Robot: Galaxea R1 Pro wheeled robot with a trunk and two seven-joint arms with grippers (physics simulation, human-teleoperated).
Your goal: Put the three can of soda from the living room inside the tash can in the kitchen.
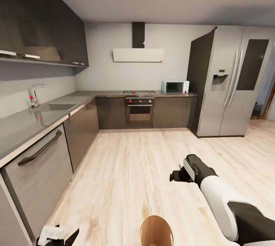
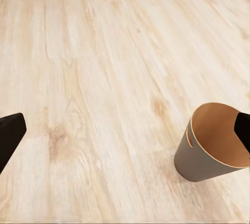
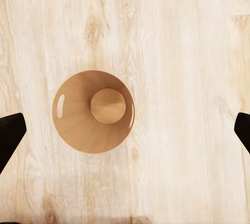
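I am in the kitchen, on its wood floor. The trash can stands just in front of me, showing a coppery-brown inside. From straight above, the trash can holds nothing but its round bottom. My right gripper hangs open above it, fingers wide apart and empty. In the head view the right gripper is above the floor just beyond the bin. The left gripper is open too, with the trash can off to one side. The soda cans are out of view.
A dark counter with a sink and a dishwasher front runs along the left. At the back are an oven, a microwave and a tall grey fridge. Wood floor spreads between.
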